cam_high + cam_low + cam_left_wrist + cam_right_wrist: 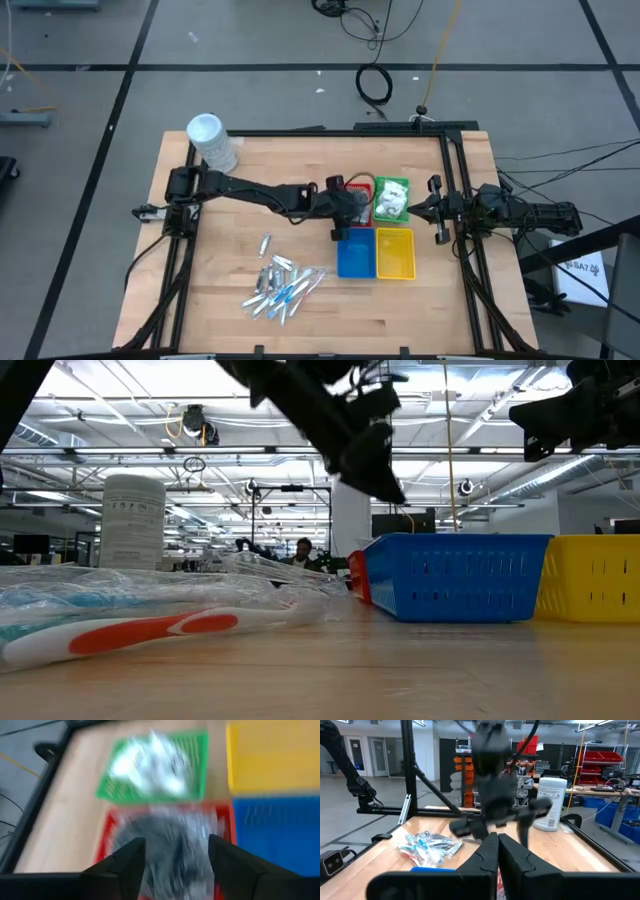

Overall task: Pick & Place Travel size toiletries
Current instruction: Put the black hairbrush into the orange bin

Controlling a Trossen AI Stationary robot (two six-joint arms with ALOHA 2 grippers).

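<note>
The left gripper (pixel 352 205) hangs over the red tray (pixel 357 186) near the middle of the table, its two dark fingers (pixel 129 865) parted with a clear gap between them and nothing pinched there. Directly below that gap, in the left wrist view, lies a dark grey round bundle (pixel 160 840) in crinkled clear wrap, resting inside the red tray; whether it touches the fingers cannot be told through the blur.

Right of the red tray sits the green tray (pixel 392 198), holding several white square packets (pixel 390 200) with a shiny wrapped look. On the near side of these two stand the blue tray (pixel 354 256) and, touching it on the right, the yellow tray (pixel 396 254); no contents can be made out in either.

The slim clear-wrapped blue-and-white sticks (pixel 280 288) lie in a loose pile on the bare wood toward the near left, well apart from the trays, with one stick (pixel 265 243) lying alone just beyond the pile. From table height they show as wrapped toothbrushes, one with an orange-and-white handle (pixel 150 632).

A tall white cylindrical tub (pixel 211 142) stands upright at the far left corner of the table (pixel 200 300).

The right gripper (pixel 437 211) waits at the right edge of the table, beside the green tray, its fingers pressed together and empty.
</note>
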